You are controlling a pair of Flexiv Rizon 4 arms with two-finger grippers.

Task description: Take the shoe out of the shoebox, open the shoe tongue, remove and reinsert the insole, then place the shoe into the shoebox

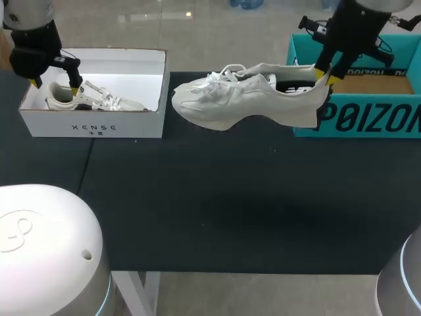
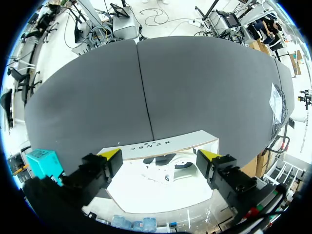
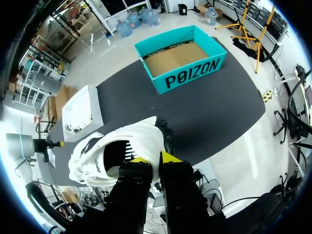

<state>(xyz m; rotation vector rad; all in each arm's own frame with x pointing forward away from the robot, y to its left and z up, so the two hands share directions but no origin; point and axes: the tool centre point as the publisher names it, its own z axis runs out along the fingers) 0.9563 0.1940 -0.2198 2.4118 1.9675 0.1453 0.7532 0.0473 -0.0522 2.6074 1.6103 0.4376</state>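
right fingers [image 3: 168, 157] — clamped on shoe [image 1: 243, 99] heel | left fingers [image 2: 111, 154] — apart over white box [image 1: 92, 122]

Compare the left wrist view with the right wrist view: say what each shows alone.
Left wrist only: the left gripper open, close up, and the printed wall of the white box. Right wrist only: the right gripper shut on the white shoe. Both: the white box with a second shoe inside, on the dark table.

Print: big black lettering on teal shoebox [image 1: 368, 120] front wall; small black lettering, two lines, on white shoebox [image 1: 92, 126] front wall.
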